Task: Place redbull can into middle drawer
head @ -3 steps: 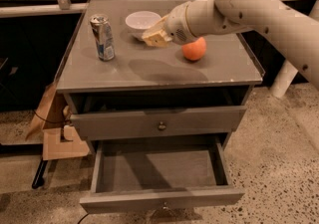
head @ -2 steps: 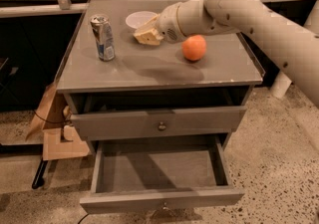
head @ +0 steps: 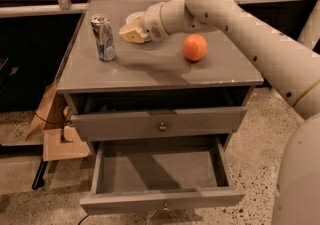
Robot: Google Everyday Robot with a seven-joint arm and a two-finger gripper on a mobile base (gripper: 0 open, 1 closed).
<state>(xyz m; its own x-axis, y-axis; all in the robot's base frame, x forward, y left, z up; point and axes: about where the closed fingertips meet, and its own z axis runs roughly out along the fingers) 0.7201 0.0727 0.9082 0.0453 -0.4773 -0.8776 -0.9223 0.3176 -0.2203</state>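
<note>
Camera view: arm stretched over the cabinet top, gripper near the redbull can, grip state unclear.

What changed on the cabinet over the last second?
The gripper moved left across the cabinet top toward the redbull can. It is now close beside the can, with no contact visible. Nothing was taken hold of or let go. The arm now covers most of the white bowl. The can, orange and open middle drawer stayed put.

Cabinet top bears redbull can, orange, bowl; hand above it.
</note>
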